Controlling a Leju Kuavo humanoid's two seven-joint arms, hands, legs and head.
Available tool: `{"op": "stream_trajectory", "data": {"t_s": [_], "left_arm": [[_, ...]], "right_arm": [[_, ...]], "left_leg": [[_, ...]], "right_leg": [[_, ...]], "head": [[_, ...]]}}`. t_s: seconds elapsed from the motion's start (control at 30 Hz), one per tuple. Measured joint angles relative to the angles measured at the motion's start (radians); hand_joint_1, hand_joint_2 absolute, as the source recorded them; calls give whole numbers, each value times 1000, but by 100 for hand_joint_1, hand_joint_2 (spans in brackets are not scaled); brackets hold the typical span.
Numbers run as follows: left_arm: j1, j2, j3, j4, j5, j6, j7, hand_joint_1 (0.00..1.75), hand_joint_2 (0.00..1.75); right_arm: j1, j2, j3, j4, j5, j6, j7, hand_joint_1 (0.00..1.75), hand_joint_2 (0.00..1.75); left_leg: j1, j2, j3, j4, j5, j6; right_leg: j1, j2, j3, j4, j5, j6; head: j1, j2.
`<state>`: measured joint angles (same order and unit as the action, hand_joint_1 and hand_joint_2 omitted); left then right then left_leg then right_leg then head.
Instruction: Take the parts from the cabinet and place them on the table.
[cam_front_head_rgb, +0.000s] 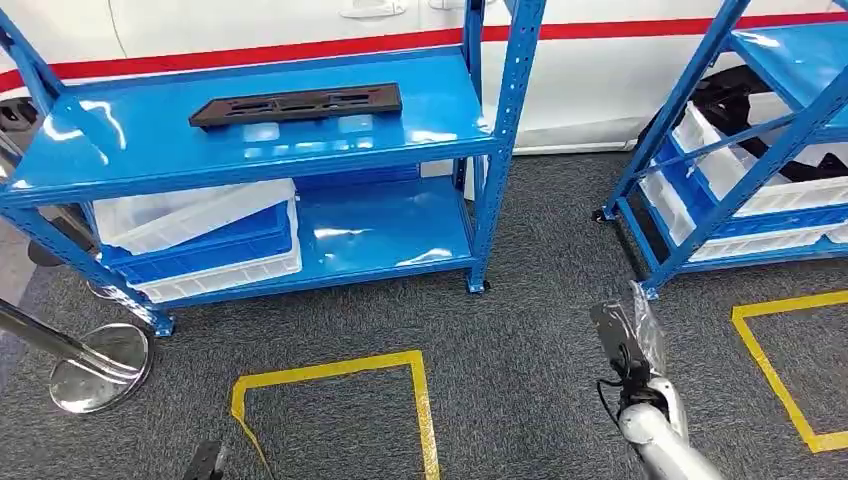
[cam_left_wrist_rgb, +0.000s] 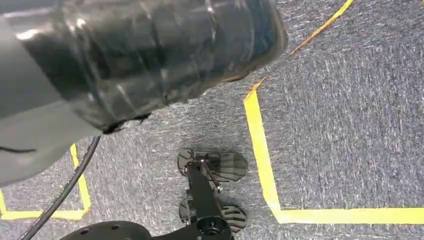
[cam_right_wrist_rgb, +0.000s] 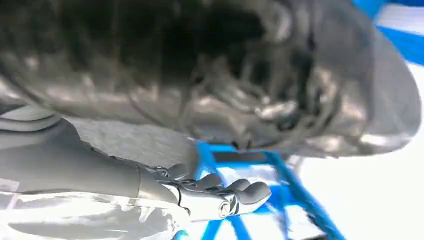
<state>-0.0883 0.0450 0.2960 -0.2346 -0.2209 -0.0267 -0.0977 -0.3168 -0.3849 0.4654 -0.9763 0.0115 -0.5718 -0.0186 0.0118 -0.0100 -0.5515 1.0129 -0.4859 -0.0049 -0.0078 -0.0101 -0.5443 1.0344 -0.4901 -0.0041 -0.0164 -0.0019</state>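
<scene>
A flat black part (cam_front_head_rgb: 297, 104) with cut-outs lies on the top board of the blue cabinet (cam_front_head_rgb: 250, 150) ahead of me. My right hand (cam_front_head_rgb: 622, 340) hangs low at the lower right, well short of the cabinet. In the right wrist view its fingers (cam_right_wrist_rgb: 220, 197) stretch out with nothing in them, and the cabinet's blue frame (cam_right_wrist_rgb: 280, 175) lies beyond. My left hand (cam_left_wrist_rgb: 145, 55), wrapped in dark plastic film, hangs over the grey carpet. Its fingers are hidden. A dark tip of that left hand (cam_front_head_rgb: 207, 462) shows at the bottom edge of the head view.
White and blue bins (cam_front_head_rgb: 200, 235) sit on the cabinet's lower board. A second blue rack (cam_front_head_rgb: 740, 170) with white bins and black parts stands at the right. Yellow tape squares (cam_front_head_rgb: 340, 400) mark the carpet. A chrome post base (cam_front_head_rgb: 95, 365) stands at the left.
</scene>
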Motion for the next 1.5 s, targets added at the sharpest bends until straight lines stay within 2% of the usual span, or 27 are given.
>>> {"op": "stream_trajectory", "data": {"t_s": [0.33, 0.57, 0.73, 0.93, 1.27, 1.5], "left_arm": [[0, 6, -5, 1, -5, -5, -2, 0, 0], [0, 7, -19, 1, -7, -13, 0, 0, 0], [0, 8, -31, 1, -7, -18, 5, 0, 0], [-3, 10, -50, 1, -10, -24, 17, 0, 0], [-3, 10, -63, 1, -8, -26, 27, 0, 0], [-2, 10, -77, 1, 8, -26, 34, 0, 0]], "right_arm": [[-149, -10, -21, -267, 205, 101, 128, 0, 0], [-327, 26, 18, -386, 238, 206, 197, 0, 0], [-441, 84, 69, -414, 238, 284, 217, 0, 0], [-558, 181, 169, -413, 229, 397, 216, 0, 0], [-665, 342, 308, -375, 88, 620, 145, 0, 0], [-772, 455, 459, -321, 108, 722, 115, 0, 0]], "left_leg": [[0, 0, 0, 0, 2, 1], [0, -3, -1, 0, 3, 0], [0, -4, -1, 0, 4, 0], [0, -5, -2, 0, 4, 0], [1, -7, -4, -1, 5, 0], [1, -7, -3, -1, 5, -1]], "right_leg": [[0, 0, 0, 0, 1, 0], [1, -3, 0, 1, 1, 0], [1, -4, 0, 1, 1, 0], [1, -4, -1, 1, 1, 0], [2, -6, -1, 1, 1, 0], [2, -6, -3, 1, 1, 0]], "head": [[0, 0], [0, 0], [0, 0], [0, 0], [0, 0], [0, 0]]}}
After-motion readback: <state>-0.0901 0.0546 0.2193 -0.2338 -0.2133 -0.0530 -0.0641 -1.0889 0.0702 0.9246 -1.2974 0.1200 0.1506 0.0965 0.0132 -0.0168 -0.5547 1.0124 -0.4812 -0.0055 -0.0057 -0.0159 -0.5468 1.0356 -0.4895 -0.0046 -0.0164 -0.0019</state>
